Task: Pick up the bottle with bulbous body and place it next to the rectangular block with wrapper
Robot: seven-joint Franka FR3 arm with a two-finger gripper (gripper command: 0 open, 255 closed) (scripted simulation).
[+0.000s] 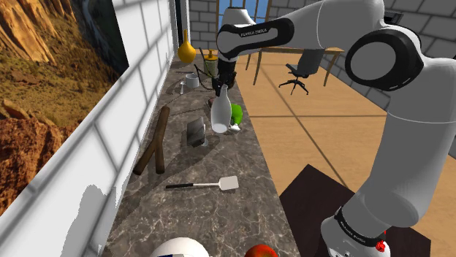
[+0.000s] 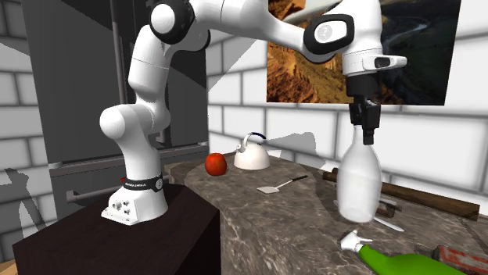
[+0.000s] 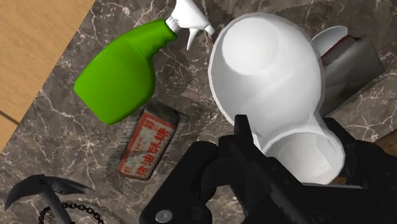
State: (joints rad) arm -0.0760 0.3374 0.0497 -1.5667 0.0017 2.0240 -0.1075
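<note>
while the hand (image 2: pixel 365 126) clamps the neck of the white bulbous bottle (image 2: pixel 360 180), it hangs just above the bench (image 2: pixel 266 219), so the pickup looks done; left is setting it beside the red-wrapped block (image 3: pixel 147 147) near the green spray bottle (image 3: pixel 124 76).

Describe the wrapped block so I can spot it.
On the marble counter, find the green spray bottle lying on its side. The block lies flat beside its body: rectangular, with a red-and-white printed wrapper, unlike its plain green and white neighbours.
</note>
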